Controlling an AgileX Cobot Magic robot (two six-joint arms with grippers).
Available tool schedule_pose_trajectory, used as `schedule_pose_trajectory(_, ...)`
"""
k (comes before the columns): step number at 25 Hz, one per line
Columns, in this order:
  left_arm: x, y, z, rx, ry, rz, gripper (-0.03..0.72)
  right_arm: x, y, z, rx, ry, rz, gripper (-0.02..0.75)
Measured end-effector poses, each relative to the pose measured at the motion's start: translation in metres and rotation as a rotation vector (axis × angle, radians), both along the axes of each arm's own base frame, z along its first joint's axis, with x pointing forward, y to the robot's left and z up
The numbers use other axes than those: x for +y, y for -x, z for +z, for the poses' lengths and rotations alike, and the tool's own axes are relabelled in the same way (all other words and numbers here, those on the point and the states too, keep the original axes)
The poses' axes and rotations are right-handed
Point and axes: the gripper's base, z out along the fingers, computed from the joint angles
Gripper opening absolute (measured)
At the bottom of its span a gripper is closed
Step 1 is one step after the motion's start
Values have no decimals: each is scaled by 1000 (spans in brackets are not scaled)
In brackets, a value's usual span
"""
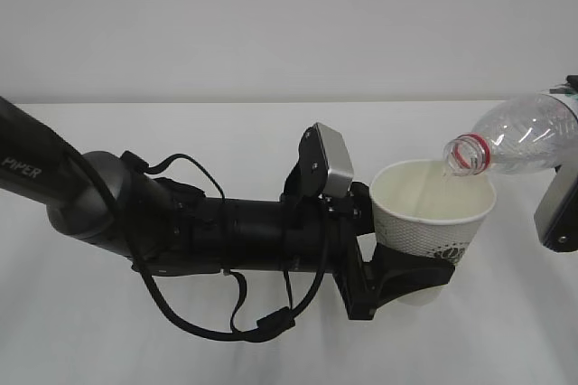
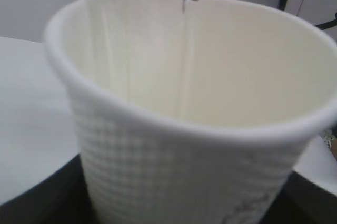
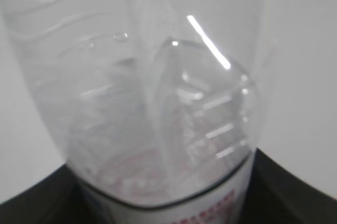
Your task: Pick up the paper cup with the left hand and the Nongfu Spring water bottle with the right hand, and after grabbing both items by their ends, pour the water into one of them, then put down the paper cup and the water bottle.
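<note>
Gripped low by the left end effector, the paper cup sits under the Nongfu Spring water bottle, apparently clamped by the right end effector. Overtilting could splash water past the rim.

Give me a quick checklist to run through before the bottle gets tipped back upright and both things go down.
1. Paper cup gripped by the left end effector: ok.
2. Water bottle held by the right end effector: ok.
3. Bottle mouth over the cup's opening: ok.
4. Thin stream of water falling inside the cup: ok.
5. Cup upright enough not to spill: ok, slight tilt.
6. Water level in the cup: cannot tell.
</note>
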Motion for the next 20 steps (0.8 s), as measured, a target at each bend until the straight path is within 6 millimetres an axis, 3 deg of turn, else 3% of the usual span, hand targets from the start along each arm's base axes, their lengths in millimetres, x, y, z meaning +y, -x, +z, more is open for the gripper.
schedule_pose_trajectory(20, 0, 0, -4, 6, -10, 2, 538, 0, 0, 0, -1, 7, 0, 496)
